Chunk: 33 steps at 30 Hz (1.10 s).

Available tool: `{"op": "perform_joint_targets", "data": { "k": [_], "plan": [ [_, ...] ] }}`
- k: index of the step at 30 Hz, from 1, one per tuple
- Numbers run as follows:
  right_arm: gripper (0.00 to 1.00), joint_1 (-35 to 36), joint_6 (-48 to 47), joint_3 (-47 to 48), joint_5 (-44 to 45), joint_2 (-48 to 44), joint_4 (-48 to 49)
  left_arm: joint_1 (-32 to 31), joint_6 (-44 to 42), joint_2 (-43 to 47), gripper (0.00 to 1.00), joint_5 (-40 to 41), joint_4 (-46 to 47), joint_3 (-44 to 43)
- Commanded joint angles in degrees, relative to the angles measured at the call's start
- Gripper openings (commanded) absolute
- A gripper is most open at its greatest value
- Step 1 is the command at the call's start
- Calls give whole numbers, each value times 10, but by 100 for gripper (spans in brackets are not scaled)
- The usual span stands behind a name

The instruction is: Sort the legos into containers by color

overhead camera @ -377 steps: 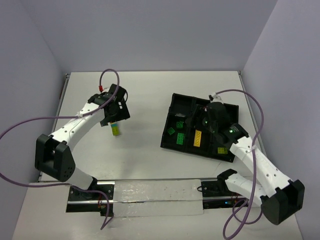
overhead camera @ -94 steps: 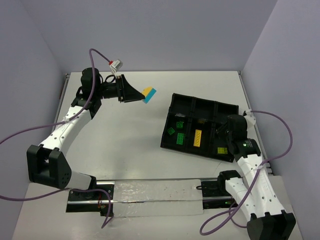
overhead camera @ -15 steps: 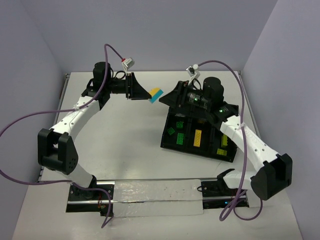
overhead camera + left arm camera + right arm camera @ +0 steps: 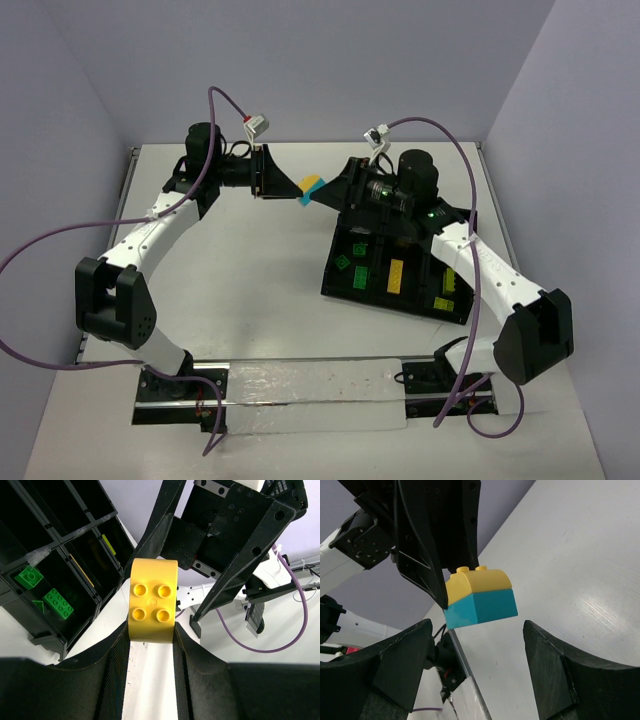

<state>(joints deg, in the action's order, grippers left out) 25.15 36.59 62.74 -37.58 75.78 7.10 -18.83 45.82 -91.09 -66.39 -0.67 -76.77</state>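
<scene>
Pale grey walls are enclosing a white bench (image 4: pixel 250 290). Well above it, the left claw (image 4: pixel 151 636) is pinching a two-brick stack (image 4: pixel 311 186) by its sides: a yellow brick (image 4: pixel 477 582) plugged onto a light blue brick (image 4: pixel 480 607). Held out sideways, the stack is presenting its free end to the right claw (image 4: pixel 477 640), which is facing it with jaws spread wide, touching neither brick. The pair is probably being offered for pulling apart, since each colour needs its own compartment. Below and behind the right claw, the black tray (image 4: pixel 395 303) is holding green legos (image 4: pixel 355 270).
</scene>
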Motion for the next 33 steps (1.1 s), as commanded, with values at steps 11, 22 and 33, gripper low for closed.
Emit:
{"op": "perform_joint_targets", "data": {
  "k": [11, 22, 33],
  "plan": [
    [61, 3, 56, 27, -33, 35, 119, -8, -16, 16, 0, -24, 9, -30],
    [26, 4, 62, 15, -30, 32, 119, -4, -12, 11, 0, -1, -6, -28],
    [25, 3, 66, -12, -22, 17, 114, -2, -12, 11, 0, 12, -10, -33]
  ]
}}
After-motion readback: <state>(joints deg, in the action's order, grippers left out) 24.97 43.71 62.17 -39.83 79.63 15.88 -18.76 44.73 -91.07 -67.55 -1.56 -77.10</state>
